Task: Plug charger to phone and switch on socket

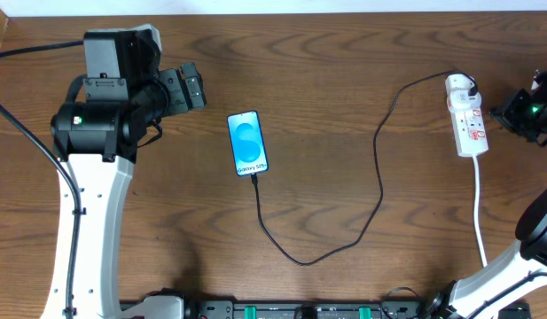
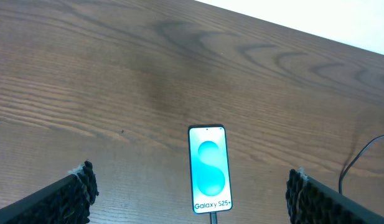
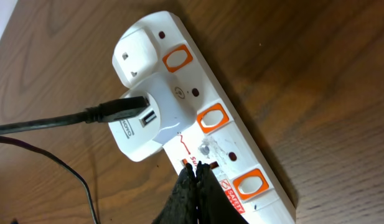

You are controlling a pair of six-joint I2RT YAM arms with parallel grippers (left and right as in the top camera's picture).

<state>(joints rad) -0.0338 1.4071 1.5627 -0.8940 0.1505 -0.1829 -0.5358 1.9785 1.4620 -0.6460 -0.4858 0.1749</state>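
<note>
Wood-grain tabletop [image 1: 344,80], dark brown, carries everything you are working with.

Your left arm [image 1: 96,177] stands at the left side. Its end effector [image 1: 191,87] is spread wide and holds nothing. It sits left of the phone, apart from it. In the left wrist view the phone lies flat between the two dark finger pads [image 2: 79,186], clear of both.

Your right arm [image 1: 521,257] comes in from the right edge. Its end effector [image 3: 195,180] is pressed together, with nothing between the fingers. The tips hover well above the table, just right of the power strip. They do not touch it.

Charger cable [image 1: 379,177]: thin and black. It leaves the white plug head [image 3: 145,118], loops down across the tabletop, and curves back up to meet the phone's bottom edge.

Power strip [image 1: 466,120]: white, at the far right, with three orange-framed switches. The plug head is seated at its far end, and its white cord [image 1: 480,213] trails toward the near edge.

Phone [image 1: 247,143]: mid-table, left of centre, face up. The screen is lit blue and reads "Galaxy S25+".
</note>
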